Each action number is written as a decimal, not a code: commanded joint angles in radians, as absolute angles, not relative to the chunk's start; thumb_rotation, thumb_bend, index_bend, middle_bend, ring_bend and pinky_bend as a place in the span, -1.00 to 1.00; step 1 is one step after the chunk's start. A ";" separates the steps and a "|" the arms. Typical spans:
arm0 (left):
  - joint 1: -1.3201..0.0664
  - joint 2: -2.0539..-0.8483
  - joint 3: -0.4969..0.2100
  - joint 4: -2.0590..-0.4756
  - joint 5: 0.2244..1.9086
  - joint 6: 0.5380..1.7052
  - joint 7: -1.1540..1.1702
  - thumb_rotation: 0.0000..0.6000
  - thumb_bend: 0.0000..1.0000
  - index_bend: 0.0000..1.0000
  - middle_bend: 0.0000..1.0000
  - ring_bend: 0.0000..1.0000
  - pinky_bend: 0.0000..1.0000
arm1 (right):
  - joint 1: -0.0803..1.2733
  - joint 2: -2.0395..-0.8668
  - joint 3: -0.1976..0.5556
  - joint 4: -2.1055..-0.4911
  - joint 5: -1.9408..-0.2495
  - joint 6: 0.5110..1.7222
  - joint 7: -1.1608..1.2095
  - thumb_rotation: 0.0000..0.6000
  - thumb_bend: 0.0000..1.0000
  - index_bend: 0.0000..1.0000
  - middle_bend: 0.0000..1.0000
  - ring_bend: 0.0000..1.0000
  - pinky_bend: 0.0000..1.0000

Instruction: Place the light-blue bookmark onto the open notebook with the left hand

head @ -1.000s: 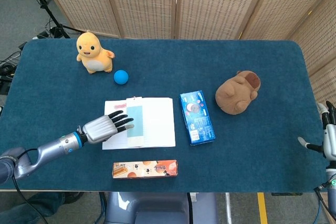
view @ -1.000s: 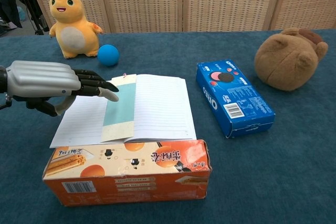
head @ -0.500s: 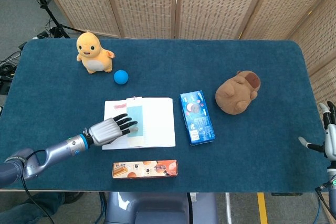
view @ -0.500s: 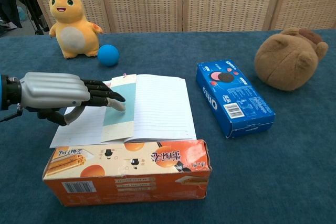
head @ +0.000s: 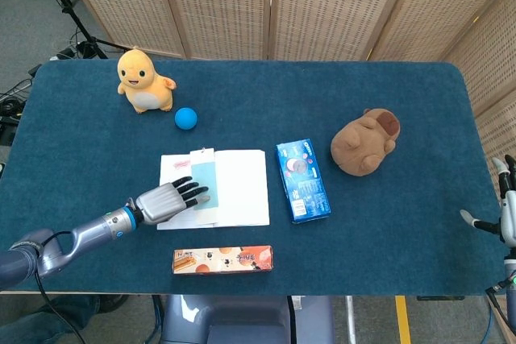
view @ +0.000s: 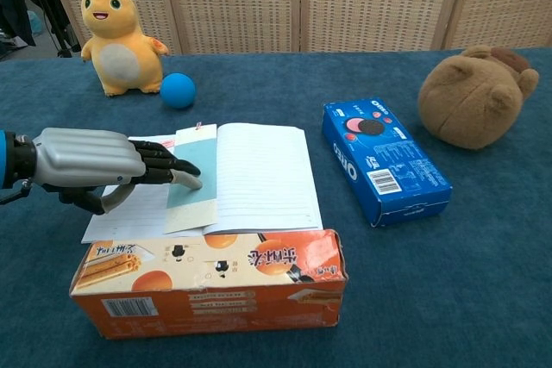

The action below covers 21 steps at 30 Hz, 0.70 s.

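Left hand (view: 86, 164) reaches low over the near-left page of the open notebook (view: 259, 174), its dark fingertips (view: 177, 167) resting on the light-blue bookmark (view: 193, 177). The fingers lie fairly flat and extended, pressing rather than clasping. That bookmark lies flat along the notebook's centre fold, its pale upper end with a small loop toward the blue ball (view: 178, 90). By the look of it the placing is still under way (the fingers are still shifting the bookmark). At the far right edge, well away from the notebook, the right hand (head: 506, 213) holds nothing, fingers apart.
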<state>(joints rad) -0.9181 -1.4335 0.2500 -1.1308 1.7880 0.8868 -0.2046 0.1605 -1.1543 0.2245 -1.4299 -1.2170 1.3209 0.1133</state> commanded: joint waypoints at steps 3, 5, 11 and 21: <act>-0.909 -1.407 0.256 -1.170 1.767 0.864 -0.212 1.00 1.00 -1.00 -1.00 -1.00 -1.00 | 0.160 -1.154 0.225 -1.430 -1.217 1.321 0.114 1.00 -1.00 -1.00 -1.00 -1.00 -1.00; -0.909 -1.399 0.259 -1.178 1.767 0.859 -0.207 1.00 1.00 -1.00 -1.00 -1.00 -1.00 | 0.161 -1.154 0.224 -1.430 -1.218 1.320 0.114 1.00 -1.00 -1.00 -1.00 -1.00 -1.00; -0.910 -1.392 0.264 -1.177 1.785 0.857 -0.185 1.00 1.00 -1.00 -1.00 -1.00 -1.00 | 0.161 -1.155 0.224 -1.431 -1.218 1.321 0.112 1.00 -1.00 -1.00 -1.00 -1.00 -1.00; -0.921 -1.405 0.253 -1.178 1.795 0.853 -0.181 1.00 1.00 -1.00 -1.00 -1.00 -1.00 | 0.161 -1.155 0.225 -1.431 -1.214 1.319 0.111 1.00 -1.00 -1.00 -1.00 -1.00 -1.00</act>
